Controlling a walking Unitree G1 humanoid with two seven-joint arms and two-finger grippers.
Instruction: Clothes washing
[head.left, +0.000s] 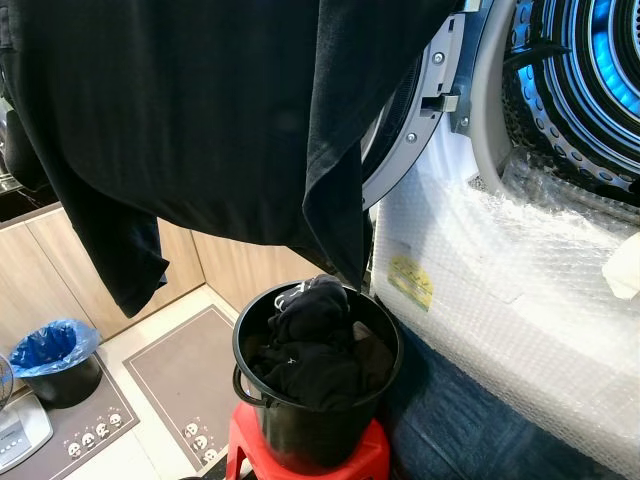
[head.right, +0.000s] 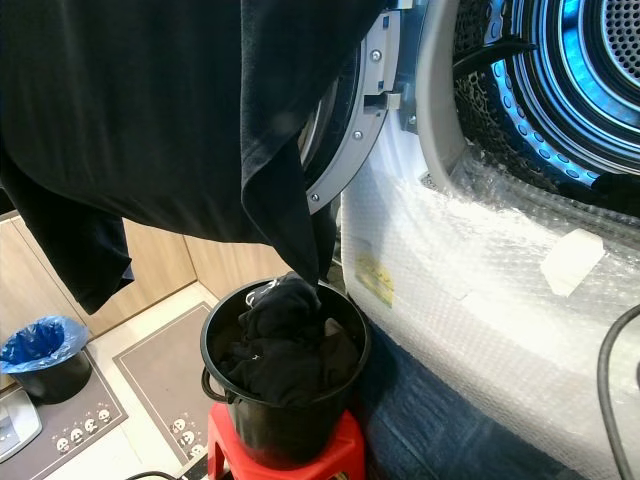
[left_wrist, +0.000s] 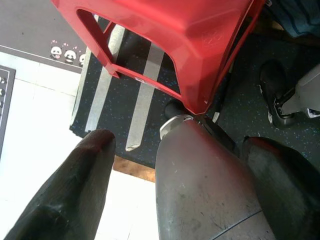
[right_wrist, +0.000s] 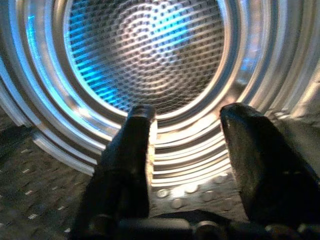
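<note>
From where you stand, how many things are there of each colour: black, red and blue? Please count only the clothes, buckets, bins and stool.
Black: 4 (hanging garment, bucket, pile of clothes in it, small bin)
Red: 1 (stool under the bucket)
Blue: 1 (bin liner)
Total: 6

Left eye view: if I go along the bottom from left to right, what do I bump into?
Blue-lined bin → grey panda mat → black bucket of dark clothes on the red stool → bubble-wrapped washer front.
</note>
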